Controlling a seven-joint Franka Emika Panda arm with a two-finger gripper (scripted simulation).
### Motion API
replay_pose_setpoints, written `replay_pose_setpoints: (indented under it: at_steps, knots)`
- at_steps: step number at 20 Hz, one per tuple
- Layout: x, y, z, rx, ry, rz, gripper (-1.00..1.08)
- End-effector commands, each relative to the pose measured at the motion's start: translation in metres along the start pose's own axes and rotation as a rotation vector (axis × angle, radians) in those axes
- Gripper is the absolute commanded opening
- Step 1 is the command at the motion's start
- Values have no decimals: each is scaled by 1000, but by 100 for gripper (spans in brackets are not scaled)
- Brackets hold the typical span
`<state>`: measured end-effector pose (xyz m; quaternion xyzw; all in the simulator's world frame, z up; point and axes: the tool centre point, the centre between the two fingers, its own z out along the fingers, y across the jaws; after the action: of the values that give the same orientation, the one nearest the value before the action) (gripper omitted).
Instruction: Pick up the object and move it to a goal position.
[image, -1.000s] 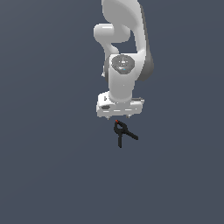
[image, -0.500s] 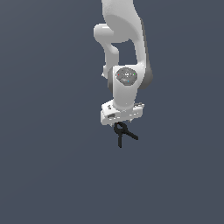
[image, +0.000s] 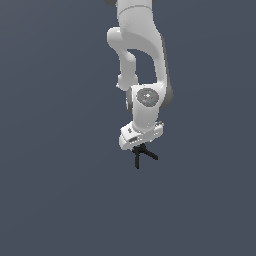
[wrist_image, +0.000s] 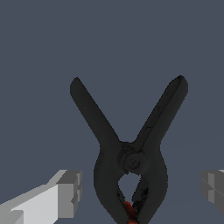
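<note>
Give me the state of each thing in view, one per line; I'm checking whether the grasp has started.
Spring clamp: lying flat on the surface, handles splayed apart, red tip at the head end, not gripped.
Gripper: open, one finger on each side of the clamp's head, neither touching it.
Arm: lowered over the clamp, its hand hiding the clamp's head in the exterior view.

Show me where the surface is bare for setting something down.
Bare grey floor lies all around the small black spring clamp, beyond its splayed handles. The one crowded spot is at the clamp, under the open white gripper.
</note>
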<state>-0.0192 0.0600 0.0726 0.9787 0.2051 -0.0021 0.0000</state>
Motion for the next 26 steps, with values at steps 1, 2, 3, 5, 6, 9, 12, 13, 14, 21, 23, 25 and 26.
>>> replay_pose_setpoints:
  at_steps: [1, 2, 3, 5, 6, 9, 12, 13, 14, 21, 23, 25, 26]
  knots:
    - [1, -1, 3, -1, 4, -14, 100]
    - [1, -1, 3, -1, 4, -15, 100]
    - [0, -1, 2, 0, 2, -10, 100]
    - [0, -1, 4, 0, 2, -10, 100]
    - [0, -1, 5, 0, 2, -10, 100]
    - [0, -1, 15, 0, 2, -11, 100]
    - [0, -1, 29, -1, 3, -13, 100]
    - [0, -2, 35, -1, 3, -14, 100]
    - [0, -2, 39, -1, 4, -14, 100]
    - [1, -1, 53, -1, 4, -16, 100]
    - [1, -1, 53, -1, 4, -16, -100]
    - [1, -1, 53, -1, 4, -16, -100]
    - [1, -1, 53, -1, 4, -16, -100]
